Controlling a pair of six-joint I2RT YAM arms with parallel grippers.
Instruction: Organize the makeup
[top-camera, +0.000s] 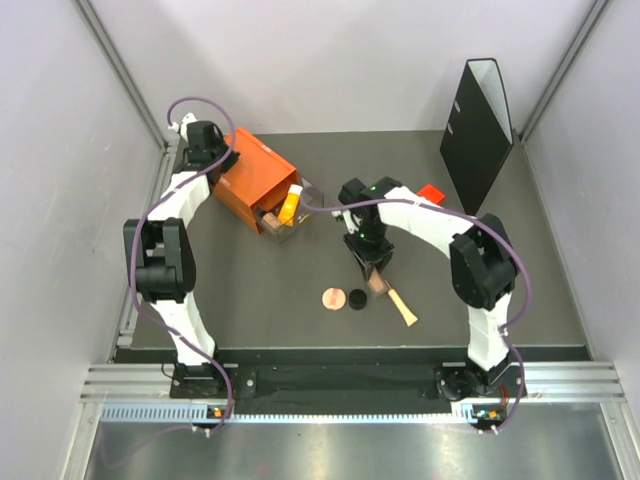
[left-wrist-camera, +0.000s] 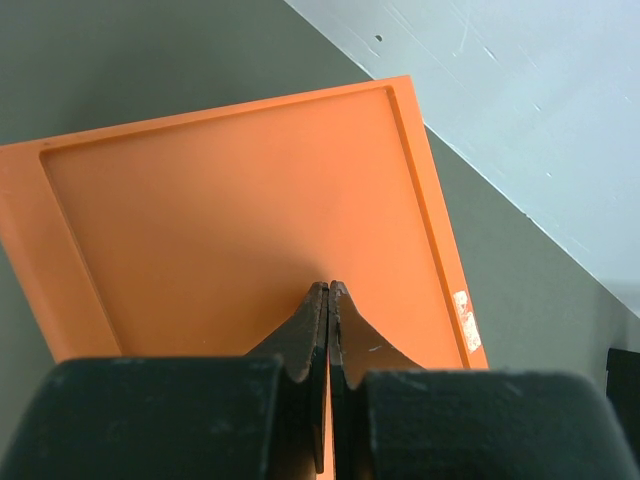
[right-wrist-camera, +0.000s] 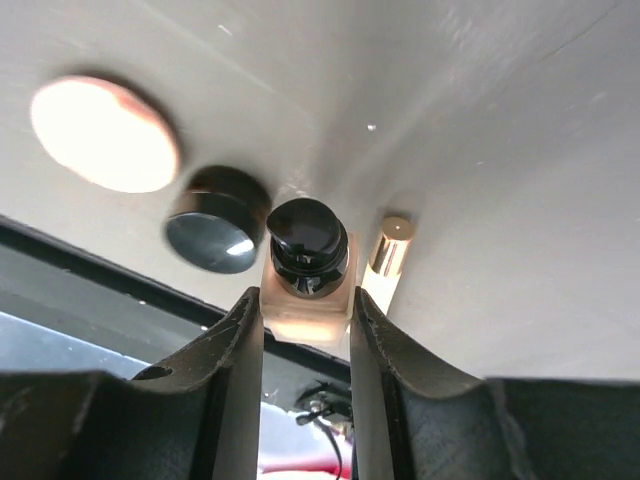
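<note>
My right gripper (top-camera: 372, 268) is shut on a beige bottle with a dark cap (top-camera: 378, 286). In the right wrist view the bottle (right-wrist-camera: 307, 265) sits between the fingers, touching both, with the gripper (right-wrist-camera: 305, 300) around its body. Close by on the table lie a round pink disc (top-camera: 333, 297) (right-wrist-camera: 105, 135), a small black disc (top-camera: 357, 298) (right-wrist-camera: 217, 232) and a beige stick (top-camera: 403, 305) (right-wrist-camera: 385, 262). An orange tube with a white cap (top-camera: 290, 205) lies in the box's open drawer. My left gripper (top-camera: 212, 148) (left-wrist-camera: 329, 290) is shut and empty over the orange drawer box (top-camera: 255, 178) (left-wrist-camera: 240, 220).
A small red cube (top-camera: 430, 193) sits behind the right arm. A black file holder (top-camera: 478, 130) stands at the back right. Another beige item (top-camera: 270, 218) lies in the drawer beside the tube. Walls close the back and sides.
</note>
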